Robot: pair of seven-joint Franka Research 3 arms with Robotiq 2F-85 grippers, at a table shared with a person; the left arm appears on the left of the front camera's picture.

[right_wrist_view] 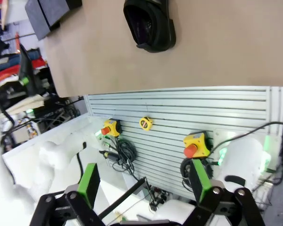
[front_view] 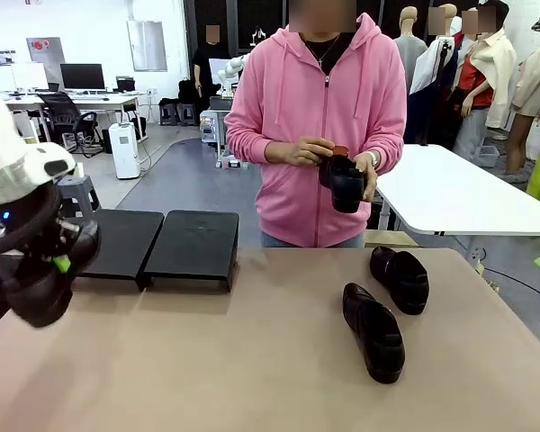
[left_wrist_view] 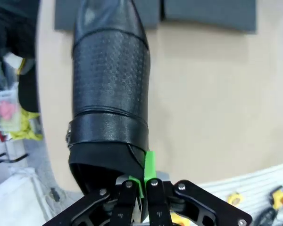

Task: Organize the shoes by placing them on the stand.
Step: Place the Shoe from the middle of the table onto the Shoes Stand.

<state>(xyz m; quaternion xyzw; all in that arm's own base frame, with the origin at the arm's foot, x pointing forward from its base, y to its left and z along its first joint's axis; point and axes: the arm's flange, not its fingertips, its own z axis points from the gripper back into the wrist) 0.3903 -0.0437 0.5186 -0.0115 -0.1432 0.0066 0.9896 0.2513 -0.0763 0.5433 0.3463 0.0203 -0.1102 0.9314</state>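
My left gripper (front_view: 61, 261) hangs at the table's left side, shut on the heel rim of a black glossy shoe (front_view: 38, 292). In the left wrist view that shoe (left_wrist_view: 111, 94) stretches away from the gripper (left_wrist_view: 142, 184), toe toward the stand (left_wrist_view: 207, 14). The stand (front_view: 193, 241) is two low black platforms at the back left, both bare. Two more shoes lie at the right: one (front_view: 400, 279) farther back, one (front_view: 373, 331) nearer. The person in a pink hoodie holds another shoe (front_view: 345, 183) in both hands. My right gripper (right_wrist_view: 144, 184) is open and off the table; on the table top lies a shoe (right_wrist_view: 150, 23).
The tan table (front_view: 234, 360) is bare in the middle and front. A white table (front_view: 459, 193) stands behind at the right. Below the table's edge, the right wrist view has a slatted panel with yellow stop buttons (right_wrist_view: 194, 145) and cables.
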